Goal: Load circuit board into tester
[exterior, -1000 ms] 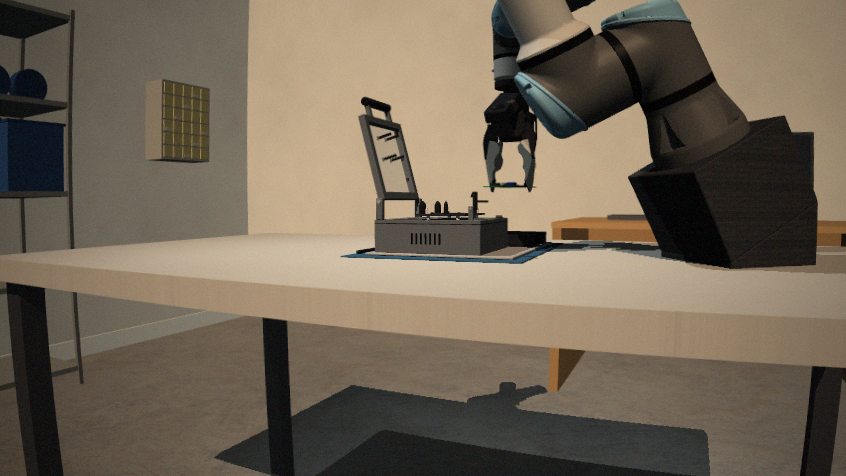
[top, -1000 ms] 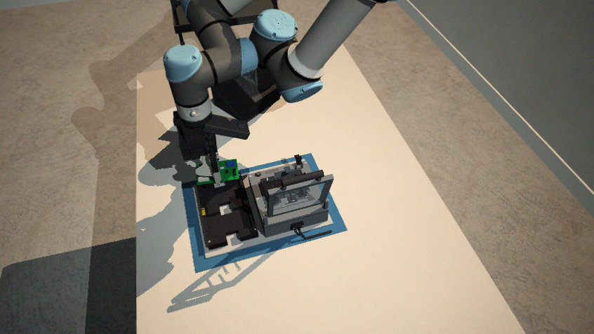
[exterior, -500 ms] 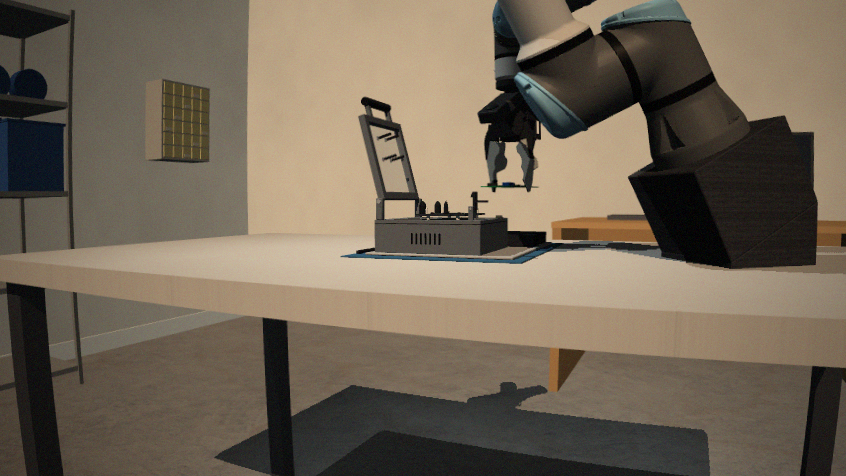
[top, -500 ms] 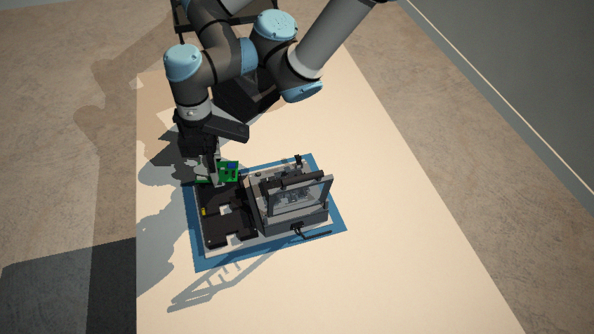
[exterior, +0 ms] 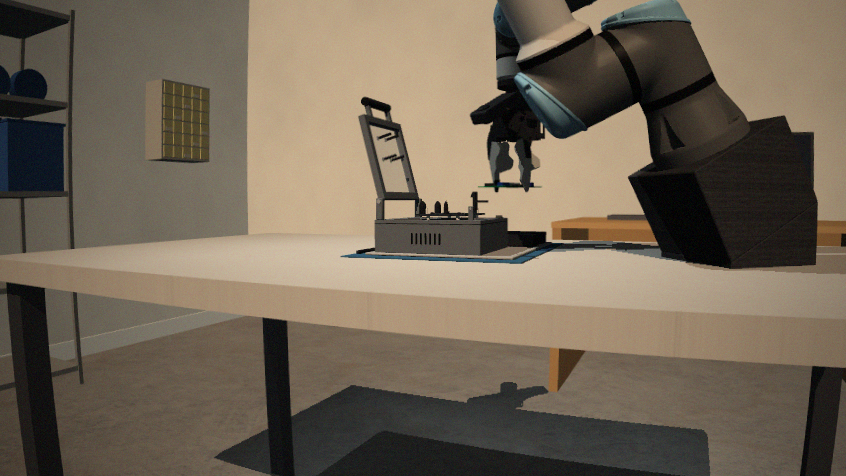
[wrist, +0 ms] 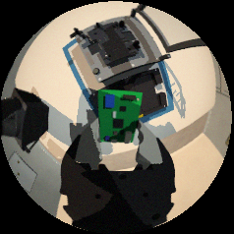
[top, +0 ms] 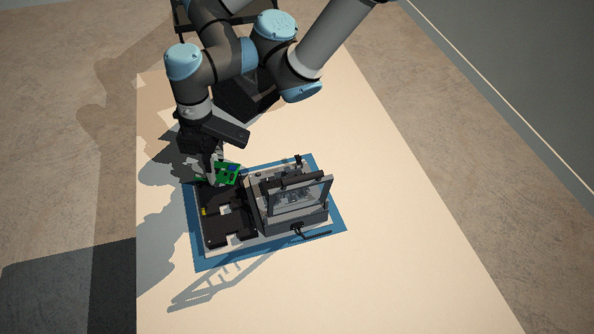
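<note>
Fingers (top: 210, 170) (exterior: 525, 168) partly hide the green circuit board (top: 227, 174) (exterior: 509, 185) (wrist: 119, 114).

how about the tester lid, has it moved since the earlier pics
No, the tester lid shows no visible shift either way; against the tester base, it stands raised at the same tilt.
</note>
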Robot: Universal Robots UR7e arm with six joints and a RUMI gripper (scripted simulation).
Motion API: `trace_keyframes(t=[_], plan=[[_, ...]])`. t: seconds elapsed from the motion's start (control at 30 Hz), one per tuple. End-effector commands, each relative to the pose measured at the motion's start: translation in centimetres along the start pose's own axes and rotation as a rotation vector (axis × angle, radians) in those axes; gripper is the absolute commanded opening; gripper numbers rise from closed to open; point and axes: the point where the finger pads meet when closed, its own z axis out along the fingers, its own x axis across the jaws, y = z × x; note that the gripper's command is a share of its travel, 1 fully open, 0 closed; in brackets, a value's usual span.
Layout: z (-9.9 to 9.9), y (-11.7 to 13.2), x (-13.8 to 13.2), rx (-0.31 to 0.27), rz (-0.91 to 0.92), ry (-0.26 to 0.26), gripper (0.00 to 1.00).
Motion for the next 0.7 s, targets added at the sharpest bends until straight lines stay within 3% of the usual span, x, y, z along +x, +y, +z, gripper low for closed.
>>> trace_keyframes(t=[0.0,0.67], plan=[[-0.03,0.02,0.03,-0.002,0.056,0.0,0.39],[-0.03,0.02,0.04,-0.002,0.43,0.001,0.39]])
